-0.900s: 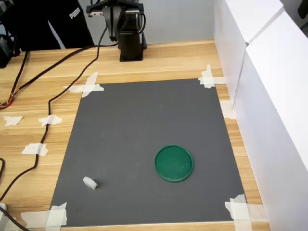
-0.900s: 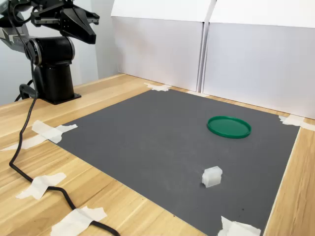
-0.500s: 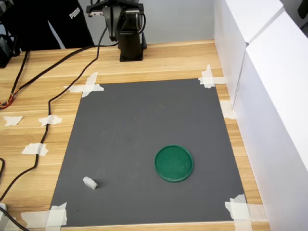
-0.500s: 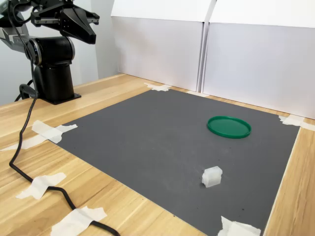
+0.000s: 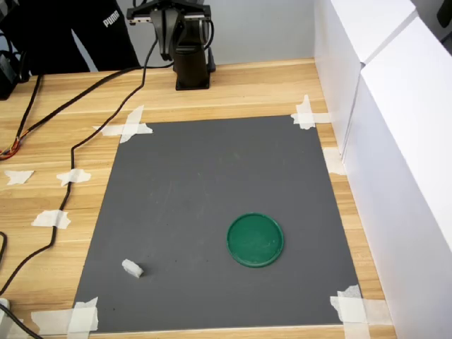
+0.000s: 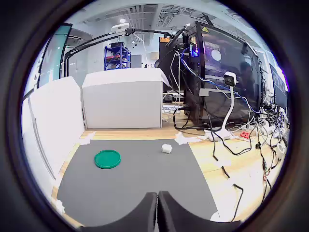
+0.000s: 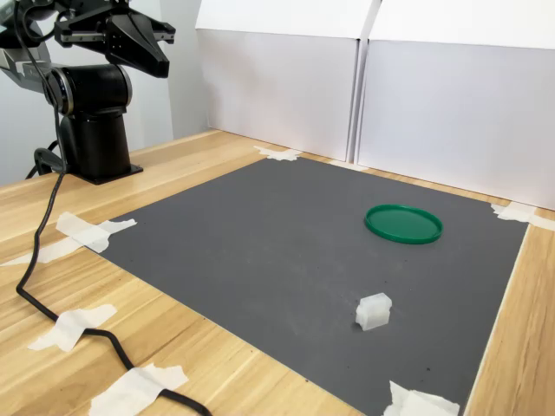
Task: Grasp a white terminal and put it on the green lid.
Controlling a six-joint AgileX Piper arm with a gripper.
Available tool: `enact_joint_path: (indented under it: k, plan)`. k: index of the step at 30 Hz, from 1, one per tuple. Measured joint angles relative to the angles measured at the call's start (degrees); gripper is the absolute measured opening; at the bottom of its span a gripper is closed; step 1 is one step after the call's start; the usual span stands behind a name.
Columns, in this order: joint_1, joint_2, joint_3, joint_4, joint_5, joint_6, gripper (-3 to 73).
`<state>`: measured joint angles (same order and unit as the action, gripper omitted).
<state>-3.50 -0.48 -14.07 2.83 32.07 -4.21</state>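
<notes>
First exterior view: pre-reach step, white terminal (image 5: 132, 268) loose on the grey mat (image 5: 212, 176) near its front-left corner, green lid (image 5: 255, 239) well apart to the first exterior view's right. Wrist view: claw (image 6: 157, 205) pinched closed and empty, terminal (image 6: 167, 148) far ahead. Second exterior view: claw (image 7: 156, 54) raised over the arm base, well apart from the terminal (image 7: 374, 311); next move probably calls for opening and reaching across.

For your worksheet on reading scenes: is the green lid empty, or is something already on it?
Empty. The green lid shows bare; the white terminal lies apart on the grey mat.

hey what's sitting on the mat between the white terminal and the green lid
Nothing. In both exterior views the stretch between the white terminal and the green lid is bare grey mat; the two lie well apart.
</notes>
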Motion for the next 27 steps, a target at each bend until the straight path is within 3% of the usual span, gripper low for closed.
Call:
enact_joint_path:
  k: [12,23,27]
  plan:
    - [0.0,8.6,-1.3,-0.2,-0.1,-2.4,-1.6]
    - [0.0,29.6,-13.7,-0.2,0.5,-3.6,-1.6]
    - [0.0,37.6,-18.7,-0.4,3.9,-3.7,-1.6]
